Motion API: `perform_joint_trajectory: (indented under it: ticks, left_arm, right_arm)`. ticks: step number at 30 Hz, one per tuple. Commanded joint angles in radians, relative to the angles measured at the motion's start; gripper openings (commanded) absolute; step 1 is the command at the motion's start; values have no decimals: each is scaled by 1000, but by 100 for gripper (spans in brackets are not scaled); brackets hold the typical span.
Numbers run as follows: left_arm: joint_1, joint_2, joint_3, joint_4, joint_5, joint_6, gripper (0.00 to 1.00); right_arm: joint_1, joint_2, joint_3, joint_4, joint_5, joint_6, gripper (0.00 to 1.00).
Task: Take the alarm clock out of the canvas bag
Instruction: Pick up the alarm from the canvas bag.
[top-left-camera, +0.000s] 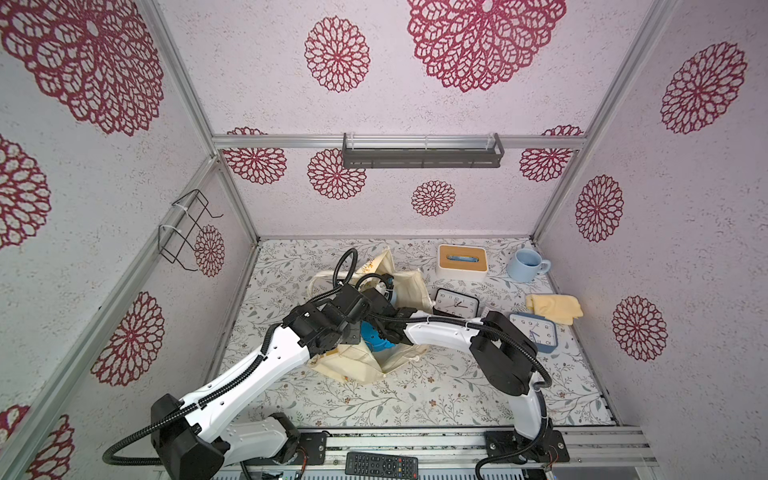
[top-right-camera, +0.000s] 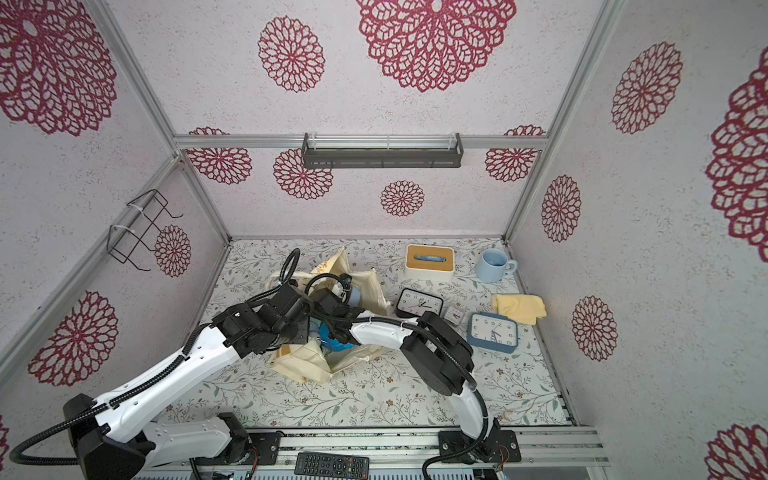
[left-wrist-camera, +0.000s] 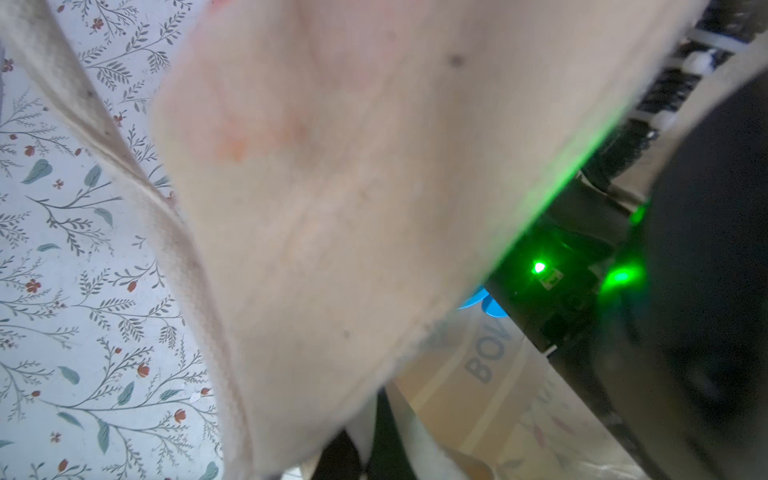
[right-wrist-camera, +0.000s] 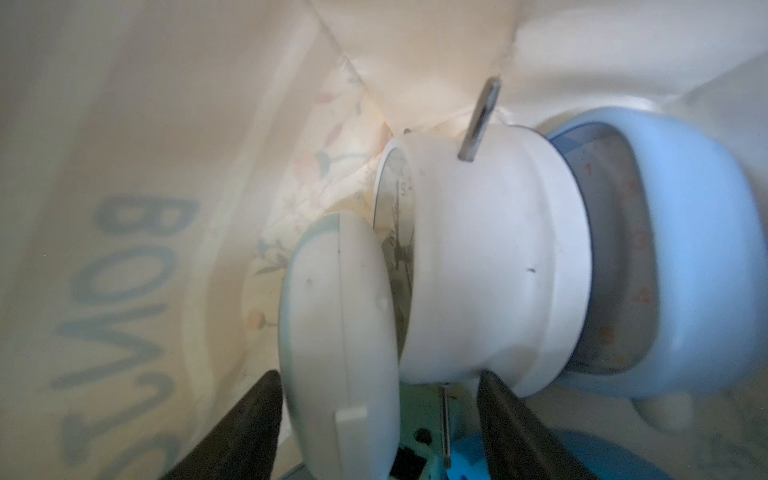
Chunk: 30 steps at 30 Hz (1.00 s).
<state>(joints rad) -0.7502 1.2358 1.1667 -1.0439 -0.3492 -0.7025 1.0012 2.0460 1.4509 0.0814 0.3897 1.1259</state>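
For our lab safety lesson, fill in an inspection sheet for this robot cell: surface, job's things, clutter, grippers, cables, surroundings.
Surface: floral table.
Job's things: bag mid-table, open; white clocks and pale blue clock inside.
Clutter: tissue box, mug, black clock, blue clock, yellow cloth; remote on front rail.
Grippers: left gripper shut on bag; right gripper open inside bag, jaws flanking a white one.
Cables: hoses along both arms, one looping over bag.
Surroundings: patterned walls, grey shelf, wire rack.

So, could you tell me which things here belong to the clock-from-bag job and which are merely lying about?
In the job: canvas bag; round clocks inside it; left gripper, shut on the bag's cloth; right gripper, open inside the bag.
Lying about: tissue box; mug; yellow cloth; remote; black clock and blue clock, outside the bag.
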Motion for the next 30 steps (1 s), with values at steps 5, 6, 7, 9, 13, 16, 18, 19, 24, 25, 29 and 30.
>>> perform_joint_trajectory:
  ticks: [5, 6, 7, 9, 13, 16, 18, 19, 24, 25, 29, 30]
  left_arm:
    - [-5, 1, 36, 35, 15, 23, 0]
    - [-4, 1, 35, 35, 15, 23, 0]
    - [-4, 1, 34, 35, 15, 23, 0]
    - [-5, 2, 36, 34, 16, 24, 0]
    - [-5, 0, 37, 33, 14, 28, 0]
    - [-3, -4, 33, 31, 11, 30, 0]
    - [-4, -9, 29, 30, 10, 29, 0]
    - [-3, -14, 26, 30, 8, 28, 0]
    - [1, -36, 10, 26, 4, 23, 0]
    - [4, -43, 7, 23, 4, 23, 0]
    - [21, -68, -7, 22, 8, 21, 0]
    - [25, -71, -11, 23, 10, 20, 0]
  right_arm:
    - [-10, 74, 67, -50, -66, 48, 66]
    - [-10, 84, 75, -56, -69, 61, 64]
    - [-10, 93, 85, -63, -68, 79, 61]
    - [-10, 111, 103, -82, -65, 101, 56]
    - [-12, 132, 115, -98, -66, 131, 47]
    - [-14, 127, 103, -79, -73, 121, 37]
    - [-15, 111, 91, -65, -71, 101, 33]
    - [-16, 99, 82, -54, -72, 90, 31]
    - [-16, 19, 36, -20, -65, 12, 27]
    - [-15, -4, 22, -15, -62, -3, 26]
    - [-14, -95, -23, 3, -49, -70, 24]
    - [-14, -114, -30, 4, -48, -83, 24]
